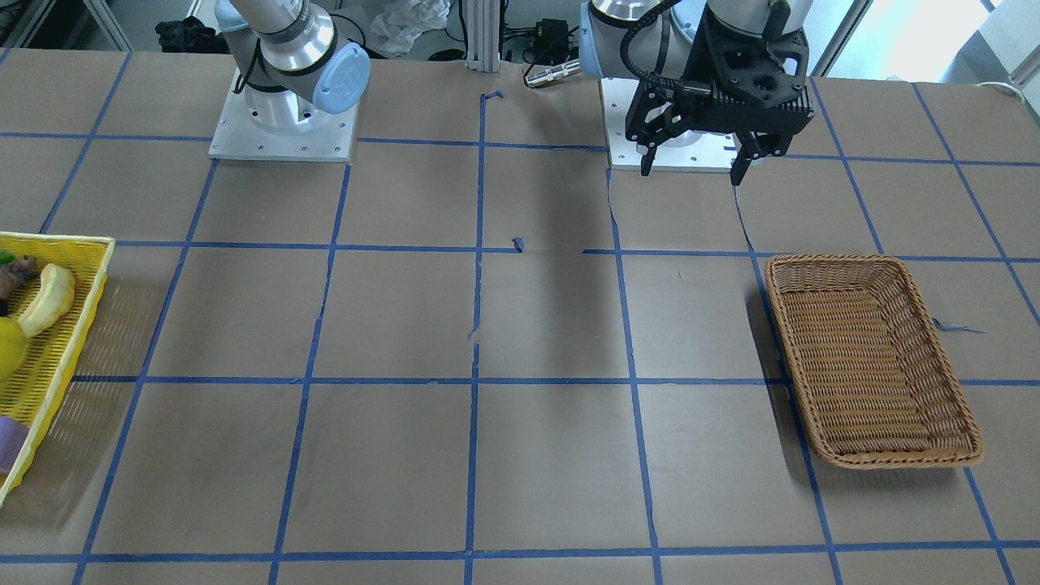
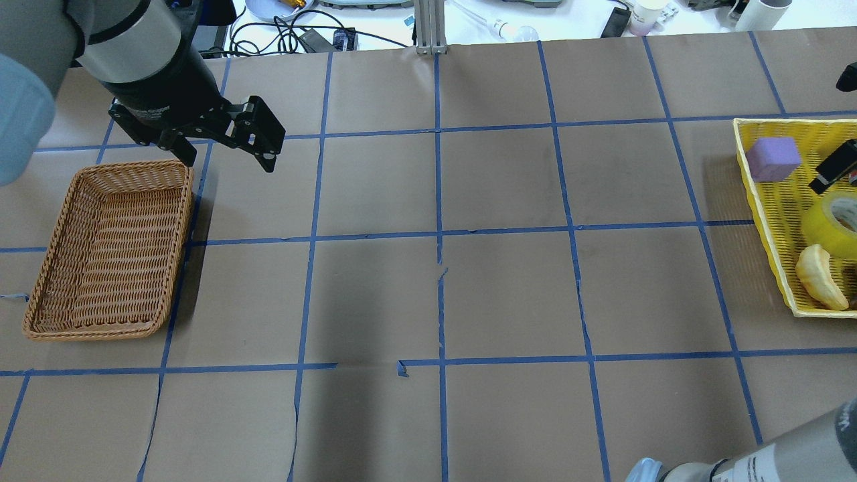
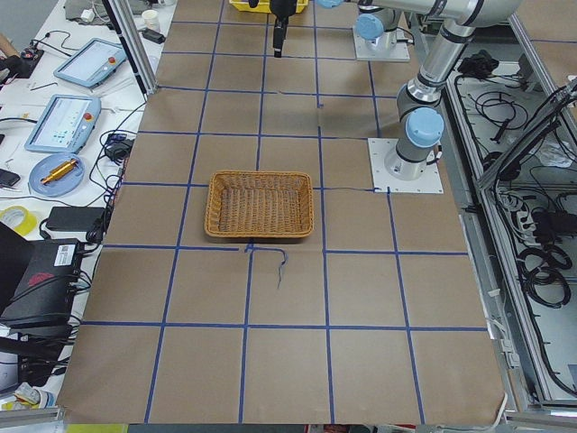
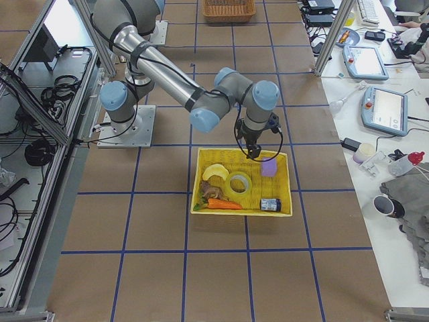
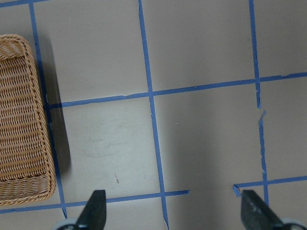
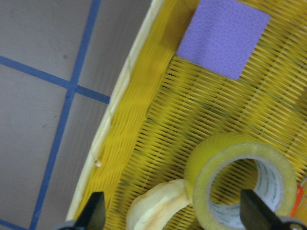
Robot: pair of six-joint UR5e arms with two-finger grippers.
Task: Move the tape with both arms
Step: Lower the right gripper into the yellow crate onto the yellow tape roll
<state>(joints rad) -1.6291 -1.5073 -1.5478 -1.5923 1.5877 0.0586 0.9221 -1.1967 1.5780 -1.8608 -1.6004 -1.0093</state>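
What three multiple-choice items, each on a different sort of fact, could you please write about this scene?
1. Where is the tape? A) in the yellow basket B) in the wicker basket C) on the table
2. What colour is the block near it? A) green B) purple C) red
3. How is the left end effector? A) shut on tape B) shut on the block C) open, empty

1 A: it lies on the yellow mesh; the wicker basket is empty. 2 B: its top is plainly purple. 3 C: its fingers stand wide apart over the table.
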